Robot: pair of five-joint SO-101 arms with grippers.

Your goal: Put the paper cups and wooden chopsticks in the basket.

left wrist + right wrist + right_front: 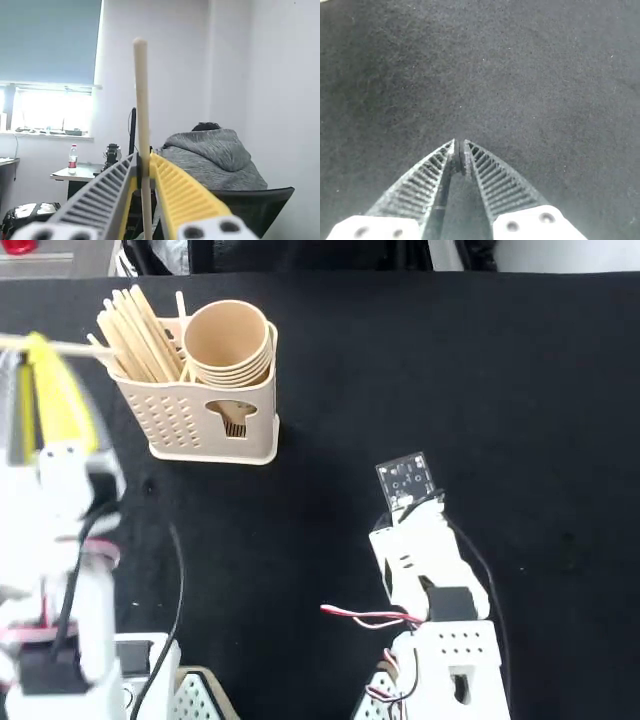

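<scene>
A: Which step was in hand?
B: The left end effector [142, 162] was clamped on one chopstick [141, 100], raised near the basket [190, 425], where the cups [228, 340] and other chopsticks [140, 335] already stood
A: And the next move?
B: Probably tipping it upright over the basket, then releasing; the right end effector [459, 152] hung closed and empty above the worktop [545, 75]

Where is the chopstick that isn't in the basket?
The chopstick is clamped in the left hand, at the high view's left edge, its tip near the basket.
</scene>
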